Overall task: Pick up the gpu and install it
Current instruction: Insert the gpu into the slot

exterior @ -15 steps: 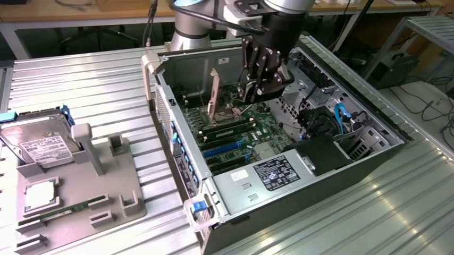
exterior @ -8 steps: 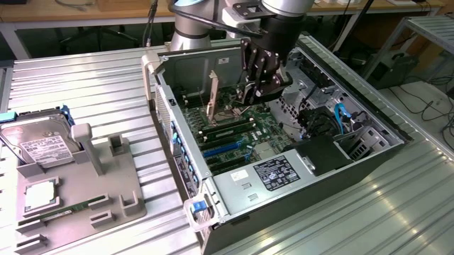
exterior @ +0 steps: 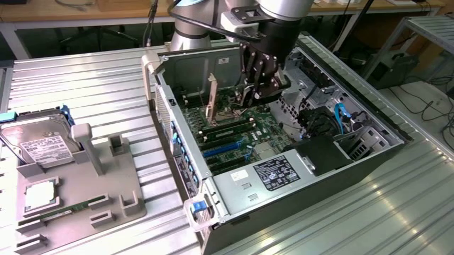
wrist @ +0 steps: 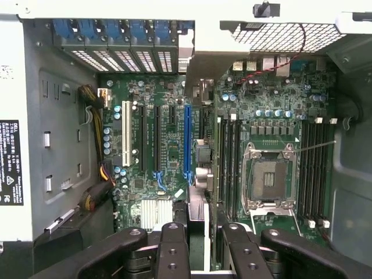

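My gripper (exterior: 261,93) hangs inside the open computer case (exterior: 177,138), over the green motherboard (exterior: 252,133). In the wrist view the two black fingers (wrist: 172,247) of the gripper (wrist: 200,250) are shut on the gpu (wrist: 200,154). It shows edge-on as a thin strip with its silver end bracket (wrist: 203,49) toward the case's rear wall. The card is upright above the board, close beside the long blue slot (wrist: 187,139). I cannot tell whether its lower edge touches the slot. The fan face is hidden.
Memory slots (wrist: 226,168) and the bare CPU socket (wrist: 270,177) lie on the gpu's other side. Black and white slots (wrist: 142,139) lie beyond the blue one. On the exterior view's left, a grey holder (exterior: 106,186) carries a silver hard drive (exterior: 42,143) and a green memory stick (exterior: 67,210).
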{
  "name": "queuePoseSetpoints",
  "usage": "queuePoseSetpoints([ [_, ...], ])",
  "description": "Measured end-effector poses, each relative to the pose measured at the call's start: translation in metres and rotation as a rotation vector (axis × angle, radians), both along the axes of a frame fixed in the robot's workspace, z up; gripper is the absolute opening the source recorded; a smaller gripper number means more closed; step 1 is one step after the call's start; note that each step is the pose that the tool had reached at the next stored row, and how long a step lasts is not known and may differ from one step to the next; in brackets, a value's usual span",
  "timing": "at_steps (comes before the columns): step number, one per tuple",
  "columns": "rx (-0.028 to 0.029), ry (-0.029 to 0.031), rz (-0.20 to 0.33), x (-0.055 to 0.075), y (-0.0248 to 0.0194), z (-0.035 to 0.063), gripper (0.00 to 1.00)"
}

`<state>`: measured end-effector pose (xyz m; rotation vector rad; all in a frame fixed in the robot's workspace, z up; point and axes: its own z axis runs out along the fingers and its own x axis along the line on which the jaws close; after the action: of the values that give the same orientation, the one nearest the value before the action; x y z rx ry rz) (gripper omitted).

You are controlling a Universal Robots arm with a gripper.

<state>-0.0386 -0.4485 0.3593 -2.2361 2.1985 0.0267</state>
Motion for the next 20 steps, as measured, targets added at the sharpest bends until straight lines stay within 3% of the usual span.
queuePoseSetpoints([
  [20,0.0,0.0012,0.005,-0.001,0.0,-0.0117,0.27],
])
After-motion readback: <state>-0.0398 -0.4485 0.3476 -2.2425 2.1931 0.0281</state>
